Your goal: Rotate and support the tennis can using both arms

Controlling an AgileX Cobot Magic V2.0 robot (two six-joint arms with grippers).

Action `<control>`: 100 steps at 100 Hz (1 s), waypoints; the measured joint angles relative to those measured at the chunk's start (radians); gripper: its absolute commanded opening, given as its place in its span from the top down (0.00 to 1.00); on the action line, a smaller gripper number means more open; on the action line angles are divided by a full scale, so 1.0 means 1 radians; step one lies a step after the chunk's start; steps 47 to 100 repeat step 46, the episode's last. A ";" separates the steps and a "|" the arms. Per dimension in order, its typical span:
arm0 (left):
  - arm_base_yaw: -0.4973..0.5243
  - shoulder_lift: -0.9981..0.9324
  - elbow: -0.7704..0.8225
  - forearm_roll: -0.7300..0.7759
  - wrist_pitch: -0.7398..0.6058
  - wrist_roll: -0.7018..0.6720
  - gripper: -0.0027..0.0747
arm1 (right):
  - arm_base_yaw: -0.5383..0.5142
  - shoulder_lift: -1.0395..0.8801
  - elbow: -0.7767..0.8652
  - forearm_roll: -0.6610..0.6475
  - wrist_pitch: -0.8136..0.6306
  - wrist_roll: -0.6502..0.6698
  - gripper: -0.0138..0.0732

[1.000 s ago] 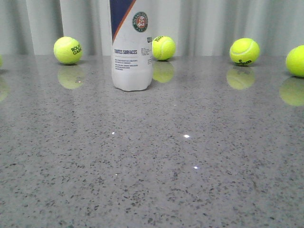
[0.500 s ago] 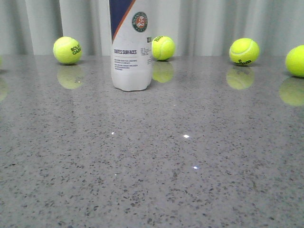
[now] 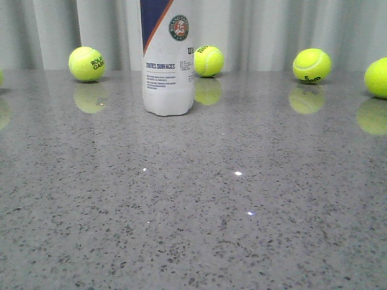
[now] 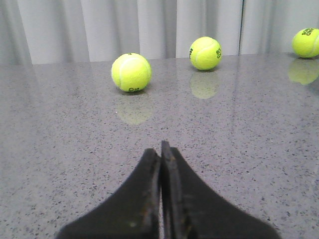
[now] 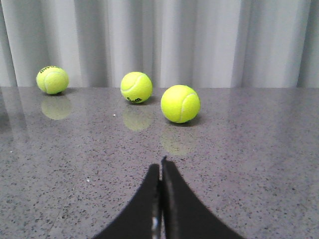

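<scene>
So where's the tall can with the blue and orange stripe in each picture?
Front view: the tall white-labelled plastic tennis can stands upright, left of centre, top cut off by the frame.
Left wrist view: not in it.
Right wrist view: not in it.
Shared landmark: the speckled grey table, with yellow-green tennis balls on it before the pale curtain, shows in all three.

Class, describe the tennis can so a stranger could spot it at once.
On the grey speckled table, look toward the back, left of centre. The tennis can stands upright there: a tall white cylinder with a navy and orange band, unlike the round yellow-green balls beside it.
</scene>
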 measured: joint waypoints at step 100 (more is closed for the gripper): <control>0.000 0.000 0.000 0.000 0.000 0.000 0.99 | 0.000 0.000 0.000 0.035 0.002 -0.031 0.91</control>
